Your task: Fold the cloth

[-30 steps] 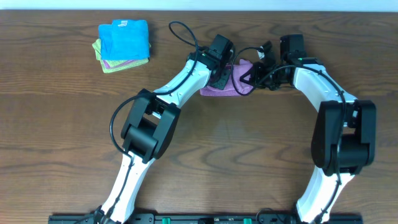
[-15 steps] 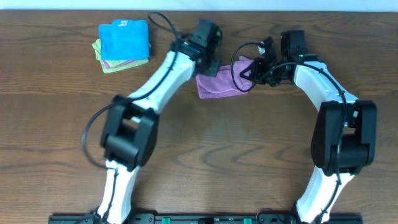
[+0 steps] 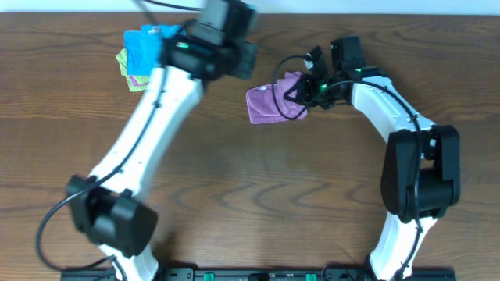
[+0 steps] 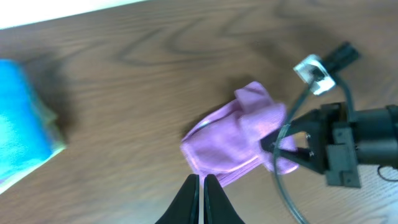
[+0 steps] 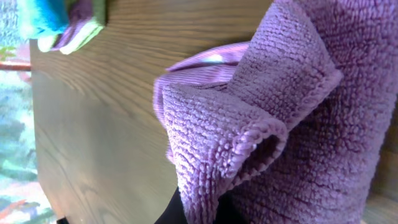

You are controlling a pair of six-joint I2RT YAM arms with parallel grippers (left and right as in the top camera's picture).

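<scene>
The purple cloth [image 3: 269, 103] lies partly folded on the wooden table at the back middle. It also shows in the left wrist view [image 4: 239, 137] and fills the right wrist view [image 5: 280, 118]. My right gripper [image 3: 301, 92] is shut on the cloth's right edge, with a fold bunched over its fingers [image 5: 202, 214]. My left gripper [image 4: 202, 186] is shut and empty, raised above the table to the left of the cloth, near the stack of cloths; the overhead view shows its arm [image 3: 223, 43].
A stack of folded cloths, blue on top [image 3: 152, 48] over purple and green, sits at the back left and shows in the left wrist view [image 4: 22, 124] and the right wrist view [image 5: 59, 22]. The table's far edge is close behind.
My left arm has swung up and to the left, away from the cloth. My right gripper has carried the cloth's edge slightly left.
</scene>
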